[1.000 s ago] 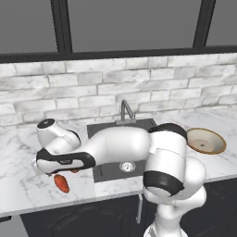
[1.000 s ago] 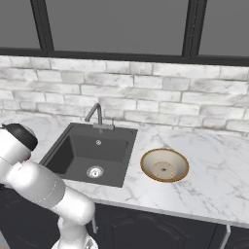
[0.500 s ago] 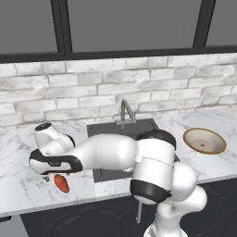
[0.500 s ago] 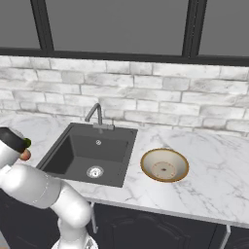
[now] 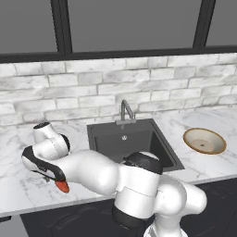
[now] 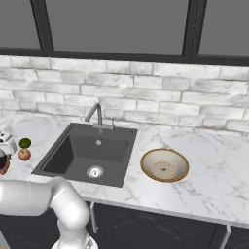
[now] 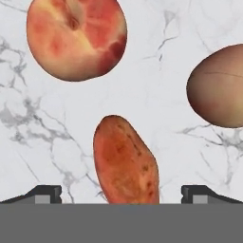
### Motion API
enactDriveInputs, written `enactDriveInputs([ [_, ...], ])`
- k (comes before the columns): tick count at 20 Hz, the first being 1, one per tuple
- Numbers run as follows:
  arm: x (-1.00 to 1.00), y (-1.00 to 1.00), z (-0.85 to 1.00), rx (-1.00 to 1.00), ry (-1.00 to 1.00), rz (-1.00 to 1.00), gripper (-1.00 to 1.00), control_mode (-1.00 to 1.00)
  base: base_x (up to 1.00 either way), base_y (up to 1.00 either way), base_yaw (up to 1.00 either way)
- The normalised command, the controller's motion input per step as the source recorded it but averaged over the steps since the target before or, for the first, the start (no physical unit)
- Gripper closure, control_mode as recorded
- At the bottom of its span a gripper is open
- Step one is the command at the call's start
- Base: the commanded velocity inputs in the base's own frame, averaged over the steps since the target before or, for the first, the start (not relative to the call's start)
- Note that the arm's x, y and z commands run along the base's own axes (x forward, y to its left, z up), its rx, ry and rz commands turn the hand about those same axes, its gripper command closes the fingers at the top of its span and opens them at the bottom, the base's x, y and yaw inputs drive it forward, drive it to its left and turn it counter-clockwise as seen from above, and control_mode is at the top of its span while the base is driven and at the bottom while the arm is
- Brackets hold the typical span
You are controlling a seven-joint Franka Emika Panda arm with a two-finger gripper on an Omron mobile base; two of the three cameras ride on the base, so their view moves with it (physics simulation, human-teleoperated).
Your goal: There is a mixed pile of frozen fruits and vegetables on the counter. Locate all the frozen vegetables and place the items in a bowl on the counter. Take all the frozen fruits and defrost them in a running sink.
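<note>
Hand view: gripper (image 7: pixel 121 197) jaws wide, red-orange piece (image 7: pixel 126 161) btwn tips w/ room each side; two apple-like balls (image 7: pixel 76 38) apart beyond, on counter (image 7: pixel 156 95) nr front edge.

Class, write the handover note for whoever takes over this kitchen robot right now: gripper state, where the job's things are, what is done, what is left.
Gripper: open, holding nothing, poised over the long red-orange piece, one fingertip on each side.
Pile: on the counter left of the sink. A red-yellow fruit and a red-tan fruit lie near the long piece; a green ball sits beside a fruit.
Bowl: right of the sink, nothing in it.
Done: nothing sorted yet.
Left: long piece and green ball into the bowl; both fruits into the sink; no water visible at the faucet.
</note>
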Motion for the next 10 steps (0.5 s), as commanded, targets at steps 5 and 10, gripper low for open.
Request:
enactDriveInputs([
  [5,0.00,-0.03,-0.33,0.00,0.08,0.00,-1.00,-1.00,0.00,0.00,0.00],
  [10,0.01,-0.02,-0.30,0.01,0.04,0.00,-1.00,-1.00,0.00,0.00,0.00],
])
